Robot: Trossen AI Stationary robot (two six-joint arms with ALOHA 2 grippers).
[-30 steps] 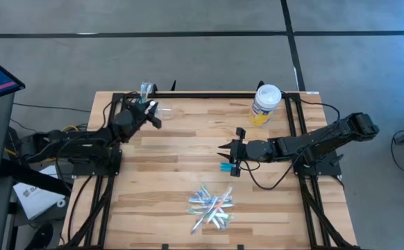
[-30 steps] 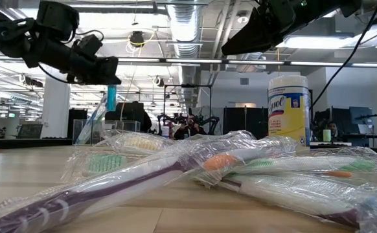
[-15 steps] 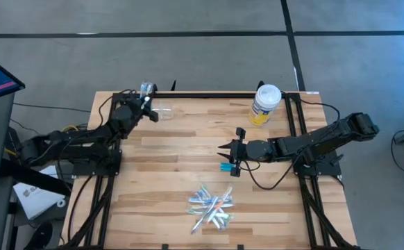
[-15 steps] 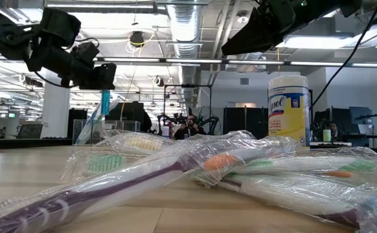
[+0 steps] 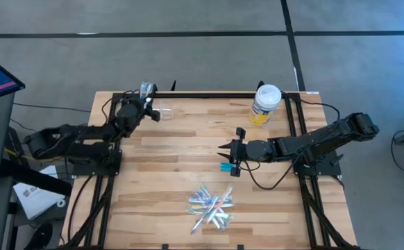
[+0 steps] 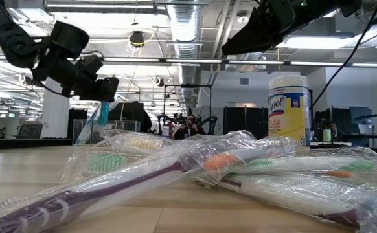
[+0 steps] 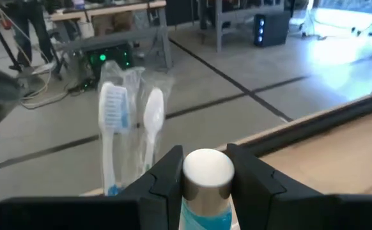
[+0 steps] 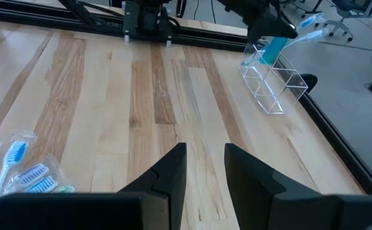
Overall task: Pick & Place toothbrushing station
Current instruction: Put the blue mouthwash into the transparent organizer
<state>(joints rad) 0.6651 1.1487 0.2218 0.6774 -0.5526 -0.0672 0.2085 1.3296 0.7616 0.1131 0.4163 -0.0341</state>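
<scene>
Over the clear holder (image 8: pixel 268 80) at the table's far left corner, keep your left gripper (image 7: pixel 206 176) clamped on the teal tube (image 6: pixel 103 112) and lower it straight in beside the toothbrushes (image 7: pixel 130 121).

Teal-blue tube (image 7: pixel 202 191) with white cap is sitting clamped between dark fingers, bottom center of left wrist view, hanging tilted at upper left of low view. Clear plastic cup (image 5: pixel 162 109) is standing at upper left of the tabletop in high view, holding wrapped toothbrushes (image 7: pixel 130 121) upright. Bunch of wrapped toothbrushes (image 5: pixel 211 205) is lying scattered, lower center in high view.
</scene>
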